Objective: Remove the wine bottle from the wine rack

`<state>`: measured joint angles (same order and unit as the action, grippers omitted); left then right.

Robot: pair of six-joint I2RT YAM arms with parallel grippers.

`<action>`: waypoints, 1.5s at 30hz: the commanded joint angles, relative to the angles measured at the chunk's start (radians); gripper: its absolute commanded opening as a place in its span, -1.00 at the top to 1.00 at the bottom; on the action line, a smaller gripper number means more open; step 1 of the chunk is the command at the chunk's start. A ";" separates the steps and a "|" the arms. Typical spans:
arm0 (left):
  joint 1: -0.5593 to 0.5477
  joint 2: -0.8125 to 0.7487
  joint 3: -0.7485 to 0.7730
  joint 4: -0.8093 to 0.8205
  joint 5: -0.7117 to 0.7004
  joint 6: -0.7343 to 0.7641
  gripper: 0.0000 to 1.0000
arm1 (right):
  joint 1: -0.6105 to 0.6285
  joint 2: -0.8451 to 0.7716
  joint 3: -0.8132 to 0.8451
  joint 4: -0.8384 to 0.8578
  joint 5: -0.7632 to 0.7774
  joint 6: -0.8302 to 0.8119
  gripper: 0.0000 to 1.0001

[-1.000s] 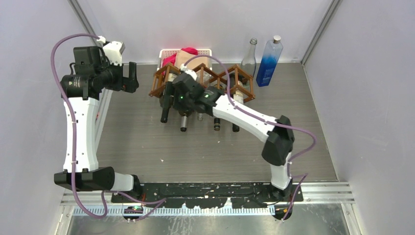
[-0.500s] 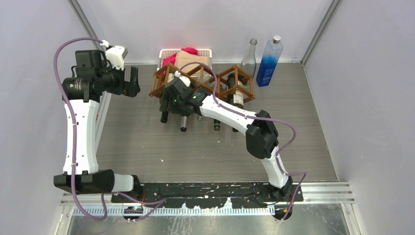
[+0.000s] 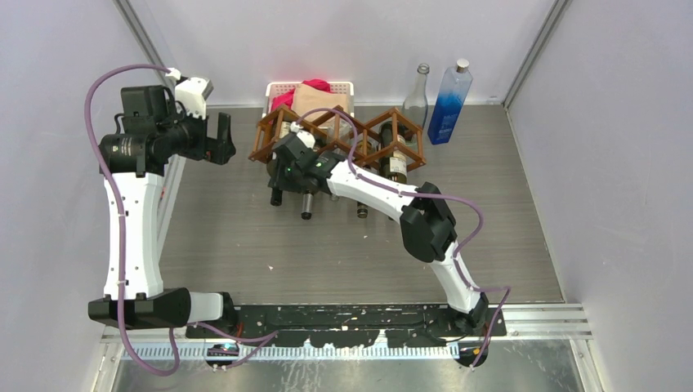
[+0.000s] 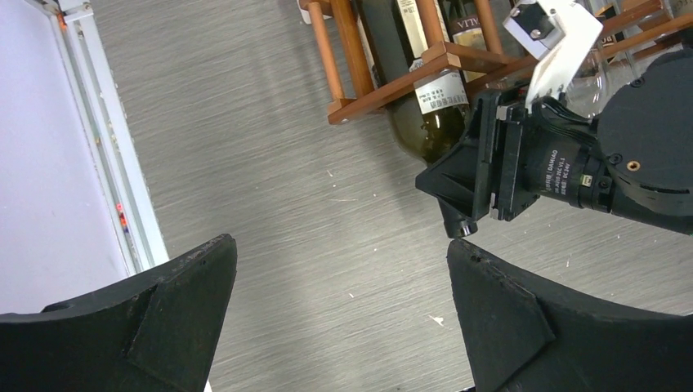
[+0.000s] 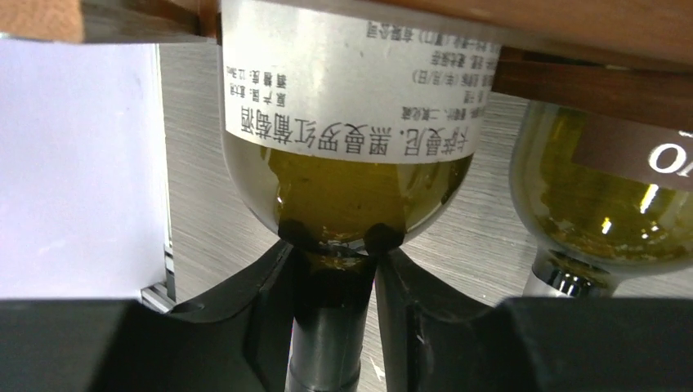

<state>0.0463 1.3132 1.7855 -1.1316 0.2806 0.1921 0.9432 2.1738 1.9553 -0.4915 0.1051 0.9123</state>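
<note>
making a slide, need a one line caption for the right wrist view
Right gripper clamps the neck of the wine bottle, its body still in the wine rack.

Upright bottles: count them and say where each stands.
2. The clear bottle and the blue bottle stand side by side at the back, behind the rack's right end.

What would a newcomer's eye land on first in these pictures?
The right gripper clamped on the neck of a green wine bottle lying at the left end of the wine rack. Next, the left gripper, open, poised left of the rack, and a blue bottle standing at the back right.
</note>
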 commanded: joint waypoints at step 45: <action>-0.006 -0.234 -0.318 0.188 0.322 0.328 -0.99 | 0.160 -0.643 -0.458 0.143 -0.189 0.054 0.99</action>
<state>0.0441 1.1221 1.4685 -0.9916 0.5072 0.4438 1.0801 1.6650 1.4841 -0.5110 -0.0093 0.9989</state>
